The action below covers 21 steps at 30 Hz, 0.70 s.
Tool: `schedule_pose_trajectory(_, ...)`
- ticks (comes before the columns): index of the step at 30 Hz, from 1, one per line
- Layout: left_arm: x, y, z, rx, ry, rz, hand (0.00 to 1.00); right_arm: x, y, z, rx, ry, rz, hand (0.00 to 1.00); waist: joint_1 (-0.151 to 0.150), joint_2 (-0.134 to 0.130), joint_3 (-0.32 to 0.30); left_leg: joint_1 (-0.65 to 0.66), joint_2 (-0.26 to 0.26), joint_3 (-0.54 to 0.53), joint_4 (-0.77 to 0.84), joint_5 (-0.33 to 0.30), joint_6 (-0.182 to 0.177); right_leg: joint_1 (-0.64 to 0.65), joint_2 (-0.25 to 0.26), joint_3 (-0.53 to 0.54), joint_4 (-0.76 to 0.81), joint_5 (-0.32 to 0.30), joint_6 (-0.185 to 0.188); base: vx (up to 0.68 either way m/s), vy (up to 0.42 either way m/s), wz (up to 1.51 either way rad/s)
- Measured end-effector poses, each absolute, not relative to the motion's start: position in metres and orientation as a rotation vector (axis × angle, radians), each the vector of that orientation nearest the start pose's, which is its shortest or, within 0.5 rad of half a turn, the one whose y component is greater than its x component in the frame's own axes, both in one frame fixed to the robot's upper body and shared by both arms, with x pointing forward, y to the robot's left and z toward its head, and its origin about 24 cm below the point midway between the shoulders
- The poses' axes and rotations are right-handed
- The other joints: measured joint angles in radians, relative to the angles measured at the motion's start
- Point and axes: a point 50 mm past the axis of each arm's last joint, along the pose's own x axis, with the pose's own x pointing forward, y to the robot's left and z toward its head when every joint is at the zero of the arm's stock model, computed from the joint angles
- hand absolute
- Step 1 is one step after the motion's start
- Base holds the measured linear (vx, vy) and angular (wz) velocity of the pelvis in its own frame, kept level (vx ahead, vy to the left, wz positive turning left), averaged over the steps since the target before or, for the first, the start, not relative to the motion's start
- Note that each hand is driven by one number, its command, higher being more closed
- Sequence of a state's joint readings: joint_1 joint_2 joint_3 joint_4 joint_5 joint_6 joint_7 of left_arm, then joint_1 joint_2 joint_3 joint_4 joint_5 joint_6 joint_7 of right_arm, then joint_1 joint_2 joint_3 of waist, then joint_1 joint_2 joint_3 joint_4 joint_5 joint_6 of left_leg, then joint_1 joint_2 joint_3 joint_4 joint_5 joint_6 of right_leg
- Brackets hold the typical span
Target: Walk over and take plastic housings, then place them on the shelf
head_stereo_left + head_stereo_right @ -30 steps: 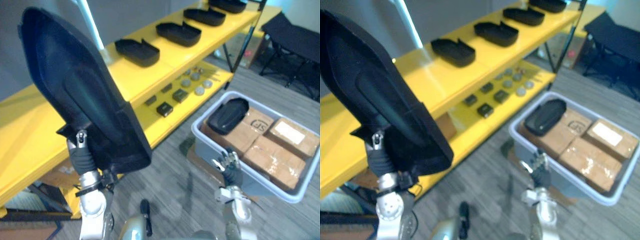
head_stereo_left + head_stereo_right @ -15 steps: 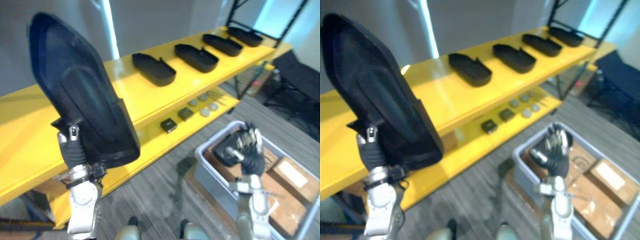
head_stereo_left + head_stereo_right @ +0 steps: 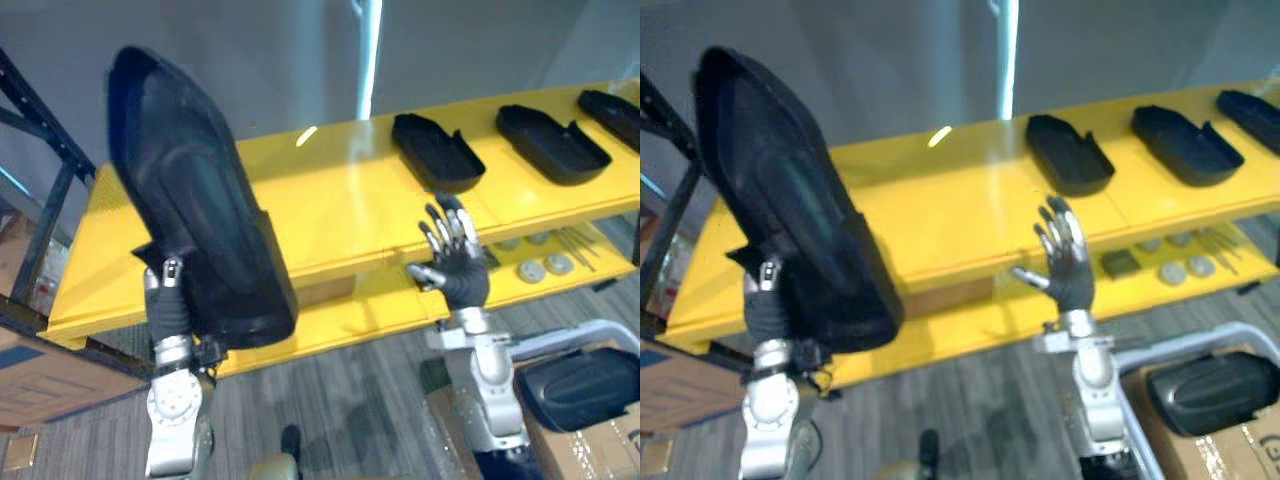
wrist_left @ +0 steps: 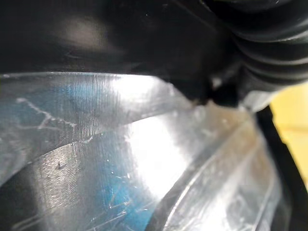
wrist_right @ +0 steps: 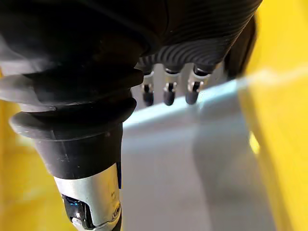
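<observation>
Your left hand (image 3: 165,300) grips the housing (image 3: 195,230) upright at the left of the frame, thumb clamped over its lower edge, in front of the yellow shelf (image 3: 330,205). Your right hand (image 3: 458,275) hangs at centre right, fingers (image 3: 456,232) spread straight, touching nothing.
</observation>
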<state>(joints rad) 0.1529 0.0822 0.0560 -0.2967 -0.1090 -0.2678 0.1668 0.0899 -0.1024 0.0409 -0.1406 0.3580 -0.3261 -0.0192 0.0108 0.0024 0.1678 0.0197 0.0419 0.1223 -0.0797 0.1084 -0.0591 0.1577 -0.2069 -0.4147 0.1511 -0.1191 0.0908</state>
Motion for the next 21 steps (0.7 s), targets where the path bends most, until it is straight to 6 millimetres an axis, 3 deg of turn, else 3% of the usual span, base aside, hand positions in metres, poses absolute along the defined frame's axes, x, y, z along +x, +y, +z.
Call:
schedule_pose_trajectory(6, 0.240, 0.191, 0.090, 0.024, -0.318, 0.201, 1.00, 0.192, -0.189, 0.028, 0.279, -0.113, -0.243, 0.00, -0.069, 0.002, -0.019, 0.016, 0.013, 0.149, -0.008, -0.026, 0.008, -0.053, 0.007, 0.123, -0.033, 0.010, 0.016, -0.10, 0.029, -0.67)
schedule_pose_trajectory(12, 0.289, 0.230, 0.073, 0.147, -0.151, 0.368, 1.00, 0.125, -0.218, -0.046, 0.122, 0.274, -0.362, 0.00, -0.166, 0.016, -0.030, 0.017, 0.049, 0.255, -0.009, -0.017, -0.003, -0.115, 0.036, 0.229, -0.063, 0.062, 0.019, -0.02, 0.018, -0.51)
schedule_pose_trajectory(15, 0.307, 0.250, 0.079, 0.183, -0.111, 0.427, 1.00, 0.097, -0.225, -0.071, 0.066, 0.429, -0.389, 0.00, -0.192, 0.016, -0.030, 0.016, 0.056, 0.272, -0.009, -0.013, -0.007, -0.125, 0.045, 0.253, -0.065, 0.075, 0.024, 0.02, 0.003, -0.21)
schedule_pose_trajectory(17, 0.322, 0.262, 0.094, 0.205, -0.109, 0.467, 1.00, 0.076, -0.226, -0.090, 0.063, 0.561, -0.416, 0.00, -0.206, 0.016, -0.030, 0.015, 0.059, 0.274, -0.009, -0.011, -0.009, -0.129, 0.049, 0.258, -0.065, 0.076, 0.023, 0.01, 0.000, -0.02)
schedule_pose_trajectory(21, 0.337, 0.278, 0.120, 0.212, -0.110, 0.540, 1.00, 0.055, -0.223, -0.110, 0.068, 0.714, -0.433, 0.00, -0.219, 0.017, -0.030, 0.014, 0.063, 0.290, -0.009, -0.011, -0.010, -0.141, 0.053, 0.277, -0.065, 0.080, 0.020, 0.01, 0.012, -0.12)
